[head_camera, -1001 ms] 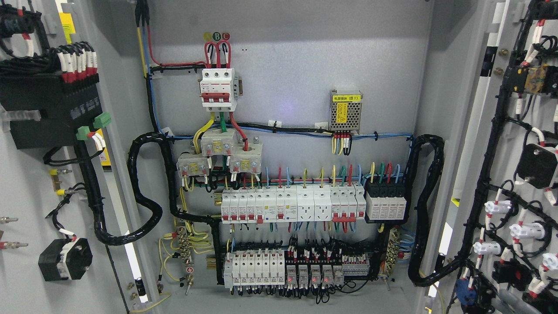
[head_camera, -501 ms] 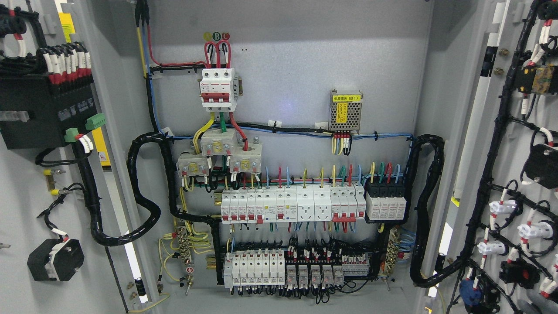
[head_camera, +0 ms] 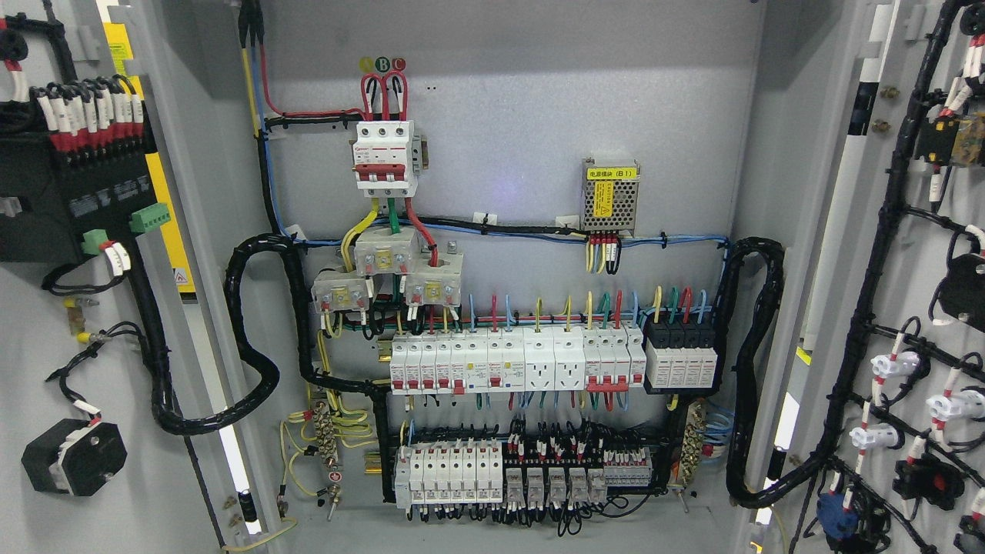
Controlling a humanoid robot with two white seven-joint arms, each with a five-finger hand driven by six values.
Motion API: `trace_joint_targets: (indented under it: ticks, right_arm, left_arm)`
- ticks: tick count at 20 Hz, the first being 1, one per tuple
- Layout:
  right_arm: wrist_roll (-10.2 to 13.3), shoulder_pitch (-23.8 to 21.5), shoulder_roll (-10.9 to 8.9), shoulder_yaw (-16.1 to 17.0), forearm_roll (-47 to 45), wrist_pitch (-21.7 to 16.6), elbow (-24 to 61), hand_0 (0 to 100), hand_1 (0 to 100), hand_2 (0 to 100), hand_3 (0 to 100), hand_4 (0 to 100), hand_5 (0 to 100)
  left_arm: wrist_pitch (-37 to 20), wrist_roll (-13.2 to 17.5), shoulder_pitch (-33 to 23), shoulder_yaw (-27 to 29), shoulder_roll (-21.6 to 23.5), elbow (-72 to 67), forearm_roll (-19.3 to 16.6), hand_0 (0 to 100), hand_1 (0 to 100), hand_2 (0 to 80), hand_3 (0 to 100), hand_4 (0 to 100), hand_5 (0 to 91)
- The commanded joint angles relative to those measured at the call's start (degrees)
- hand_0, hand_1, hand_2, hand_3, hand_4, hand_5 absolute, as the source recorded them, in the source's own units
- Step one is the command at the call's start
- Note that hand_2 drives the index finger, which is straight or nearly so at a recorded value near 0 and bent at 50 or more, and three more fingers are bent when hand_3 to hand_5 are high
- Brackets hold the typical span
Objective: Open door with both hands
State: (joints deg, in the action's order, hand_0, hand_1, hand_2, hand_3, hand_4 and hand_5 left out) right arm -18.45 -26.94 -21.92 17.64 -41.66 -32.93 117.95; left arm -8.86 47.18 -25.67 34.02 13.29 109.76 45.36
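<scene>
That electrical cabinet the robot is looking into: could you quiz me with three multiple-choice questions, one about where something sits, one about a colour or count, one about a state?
1. Where is the yellow-labelled power supply module?
A. Upper right of the back panel
B. On the left door
C. On the cabinet floor

2. What colour is the three-pole breaker at the top?
A. Green and black
B. White and red
C. All blue

3. How do the left door and right door stand?
A. Both shut
B. Only one open
C. Both open

Answers: 1 A, it hangs above the breaker rows at right. 2 B, white body, red levers. 3 C, both inner faces with wiring show.
</scene>
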Motion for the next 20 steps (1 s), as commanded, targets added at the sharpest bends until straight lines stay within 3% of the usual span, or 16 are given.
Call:
trace_joint_targets:
  ticks: [1, 5, 11, 20]
  right_arm:
    - [0.08, -0.4, 0.65, 3.97, -0.26, 0.06, -0.88, 22, 6, 0, 0, 0, 0]
    - [0.08, -0.31, 0.56, 4.5, -0.26, 0.06, -1.67, 21, 6, 0, 0, 0, 0]
    - [0.08, -0.13, 0.56, 4.5, -0.26, 0.06, -2.46, 21, 6, 0, 0, 0, 0]
    - [0.08, 0.22, 0.47, 5.47, -0.26, 0.06, -3.34, 22, 6, 0, 0, 0, 0]
  left_arm:
    - [1.47, 0.11, 2.64, 5.18, 5.95, -7.89, 2.27, 0, 1, 10.5, 25, 10, 0.0]
    - [2.26, 0.11, 4.22, 5.53, 8.68, -11.14, 3.33, 0, 1, 10.9, 25, 11, 0.0]
    - [4.19, 2.04, 5.63, 6.41, 9.39, -14.05, 3.33, 0, 2, 11.4, 27, 11, 0.0]
    - [7.1, 2.48, 8.79, 7.03, 11.49, -16.86, 3.33, 0, 1, 13.9, 28, 12, 0.0]
